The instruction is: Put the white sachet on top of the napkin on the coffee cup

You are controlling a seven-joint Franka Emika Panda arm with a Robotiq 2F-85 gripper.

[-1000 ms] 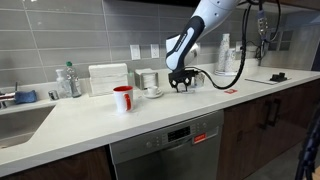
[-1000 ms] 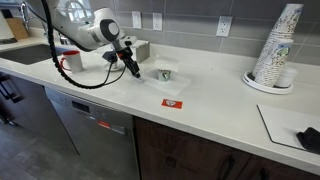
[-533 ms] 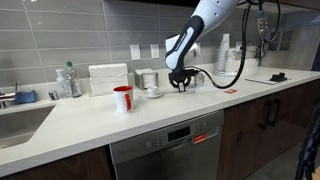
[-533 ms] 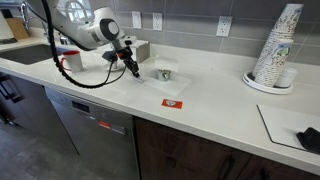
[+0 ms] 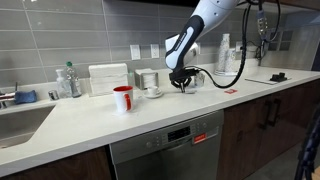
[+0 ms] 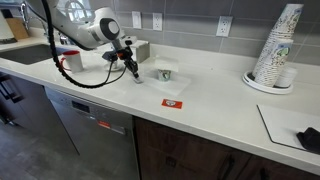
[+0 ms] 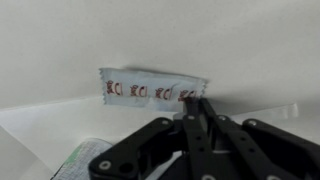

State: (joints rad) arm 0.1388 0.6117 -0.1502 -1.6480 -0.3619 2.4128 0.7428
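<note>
In the wrist view the white sachet [image 7: 148,88], a small flat packet with red print, lies on the pale counter. My gripper [image 7: 193,102] comes in from the bottom, its black fingers [image 7: 205,118] pressed together on the sachet's right end. In both exterior views the gripper [image 5: 181,86] [image 6: 133,73] points down at the counter. The small pale coffee cup [image 6: 164,74] stands just to its right, and the napkin [image 6: 176,87] shows as a flat pale sheet by the cup. I cannot tell how cup and napkin touch.
A red mug [image 5: 122,98] and a white cup on a saucer [image 5: 152,91] stand near the arm. A flat red packet [image 6: 173,102] lies near the counter's front edge. Stacked paper cups [image 6: 276,45] stand far off. A sink [image 5: 20,120] is at the counter's end.
The jaws have come together on the sachet's end. The arm has hardly moved.
</note>
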